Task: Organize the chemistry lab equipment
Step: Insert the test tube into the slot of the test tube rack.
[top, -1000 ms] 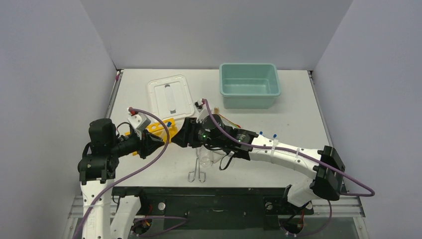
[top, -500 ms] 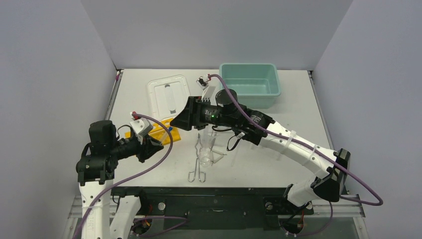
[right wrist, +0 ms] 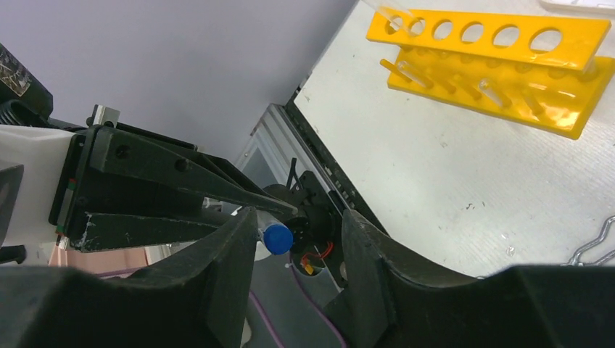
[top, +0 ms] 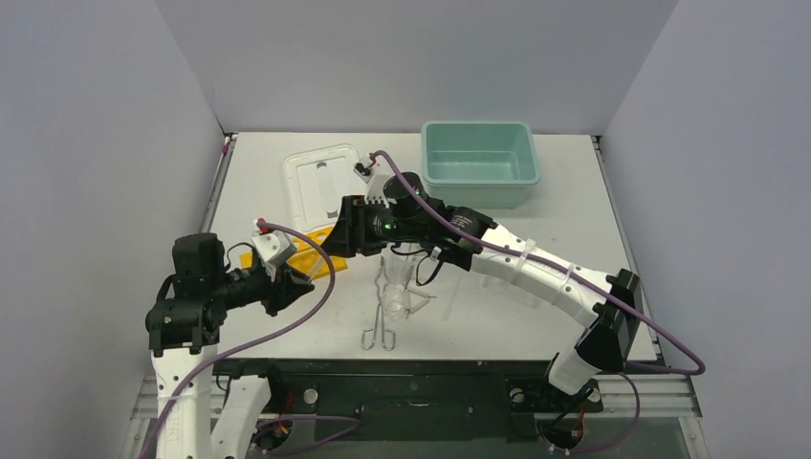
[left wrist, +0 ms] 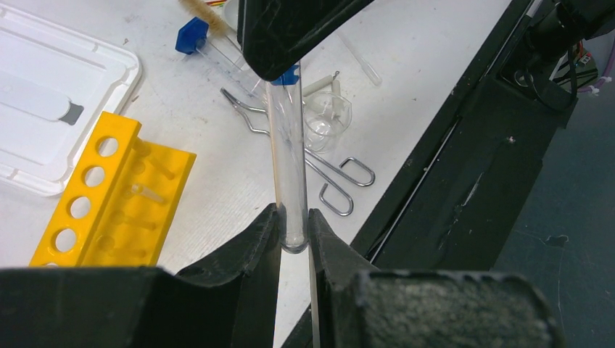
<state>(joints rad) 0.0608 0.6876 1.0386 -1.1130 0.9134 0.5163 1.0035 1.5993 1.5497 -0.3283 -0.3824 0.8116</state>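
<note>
Blue-capped tube (left wrist: 285,152) clenched at its base by left tool (left wrist: 294,221); right tool (right wrist: 297,221), released, to be centred on cap (right wrist: 277,238) before closing.

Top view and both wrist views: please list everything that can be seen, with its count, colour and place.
tub: one, teal, far side of the table.
lid: one, white, left of the tub.
rack: one, yellow, holed, lying near the lid.
tongs: one, metal, near the front edge.
beaker: one, clear, by the tongs.
vial: one, clear with blue cap, lying on the table.
brush: one, tan bristles, only partly visible beside the vial.
glass tube: one, clear with blue cap, in the air above the table.
table: one, white.
left gripper: black, shut on the glass tube's round end.
right gripper: black, open around the tube's capped end.
</note>
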